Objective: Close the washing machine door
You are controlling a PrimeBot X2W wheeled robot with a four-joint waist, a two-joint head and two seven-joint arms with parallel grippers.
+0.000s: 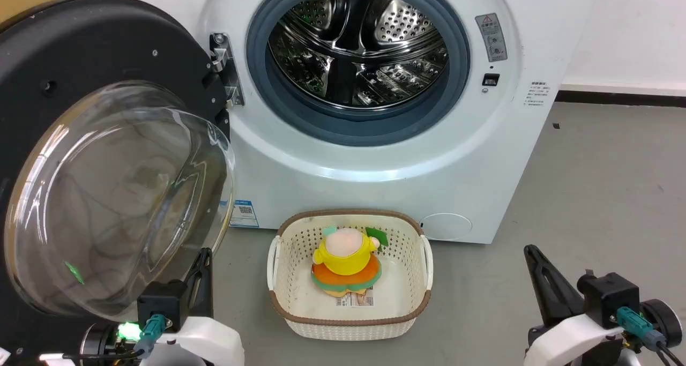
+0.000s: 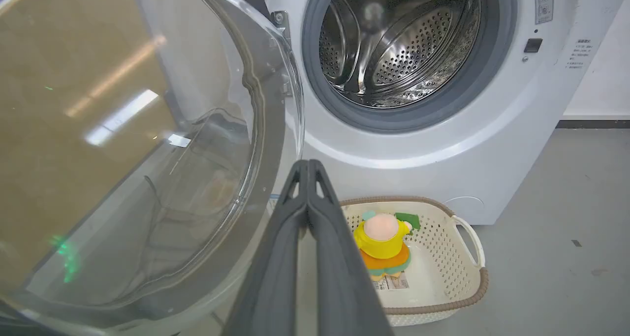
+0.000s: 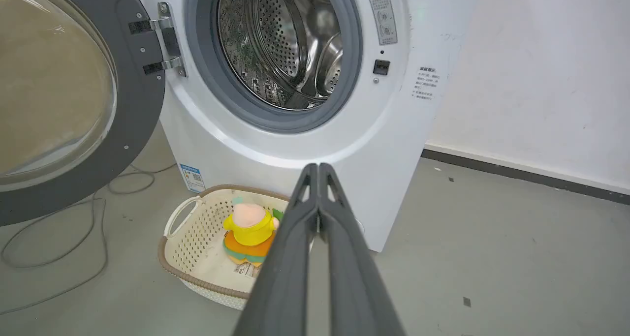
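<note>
door (image 1: 118, 194): being seen open, hinged at 9 o'clock of washer (image 1: 375, 162)
left gripper (image 2: 307, 165): fingers being pressed together; door at 10 o'clock, nearer
right gripper (image 3: 319, 166): fingers being pressed together; farther

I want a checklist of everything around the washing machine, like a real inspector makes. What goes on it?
Surface: grey floor with a few small dark specks.
Job's things: washing machine door swung wide open; washing machine with its drum looking empty.
Clutter: cream basket on the floor before the machine, with a soft toy lying in it.
Grippers: left gripper shut, close by the door's glass; right gripper shut, holding nothing.
Cables: thin grey cable looping on the floor below the door.
Surroundings: white wall with a dark skirting strip.
</note>
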